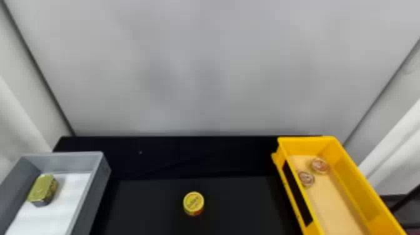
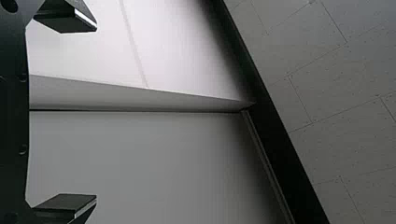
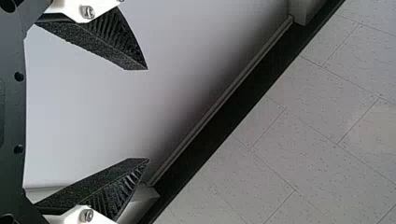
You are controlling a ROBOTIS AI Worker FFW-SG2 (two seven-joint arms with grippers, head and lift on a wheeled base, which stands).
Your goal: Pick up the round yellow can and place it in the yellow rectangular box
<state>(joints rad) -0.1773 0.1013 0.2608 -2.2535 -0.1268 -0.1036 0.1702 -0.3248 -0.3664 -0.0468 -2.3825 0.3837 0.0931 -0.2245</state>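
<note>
The round yellow can (image 1: 193, 203) stands on the black table, near the middle of the head view's lower edge. To its right is the yellow rectangular box (image 1: 372, 200), with two small round items lying inside on its pale bottom. In the left wrist view my left gripper (image 2: 96, 114) is open, its fingers wide apart with only wall behind them. My right gripper (image 3: 148, 114) is also open in the right wrist view, holding nothing, with wall and ceiling beyond it.
At the left of the table (image 1: 150, 162) stands a grey box (image 1: 90, 193) with a white bottom, holding a yellow-green block-shaped item (image 1: 43, 189). A grey wall (image 1: 206, 68) rises behind the table's far edge.
</note>
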